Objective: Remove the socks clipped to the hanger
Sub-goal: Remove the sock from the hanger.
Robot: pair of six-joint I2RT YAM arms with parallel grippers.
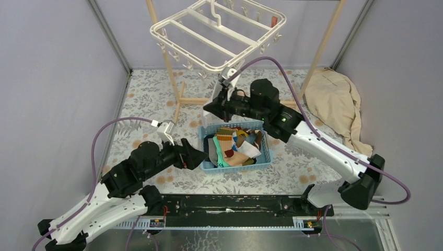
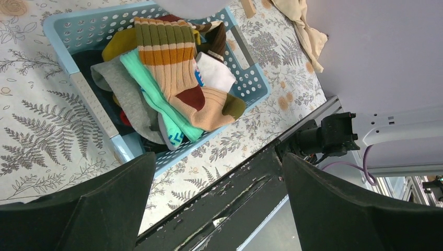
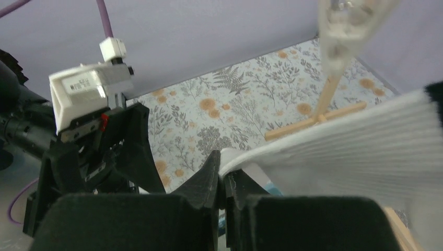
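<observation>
**A:** First entry, left of the frame?
**B:** Left gripper (image 1: 197, 157), lower left of centre in the top view. Jaws spread wide, nothing between them. It pointed right, at the blue basket (image 1: 266, 154).

**A:** Basket contents?
**B:** Loose socks (image 1: 232, 146), mixed colours, heaped. In the left wrist view a striped sock (image 2: 167, 68) lay topmost. Its long axis ran from upper middle down to the right, cuff uppermost, toe at the lower right.

**A:** Top centre?
**B:** Hanger (image 1: 219, 31), a white frame between the poles of the wooden rack (image 1: 170, 68). It was tilted, and its lowest corner pointed down-frame. One white sock (image 1: 222, 90) met that corner, long axis steep, from upper right to lower left.

**A:** What was at its lower end?
**B:** Right gripper (image 1: 217, 107), clamped tight on the white sock. In the right wrist view the sock stretched from the pinch at lower centre out to the right edge.

**A:** Far right?
**B:** Beige cloth (image 1: 334, 99), crumpled, well apart from the basket.
</observation>
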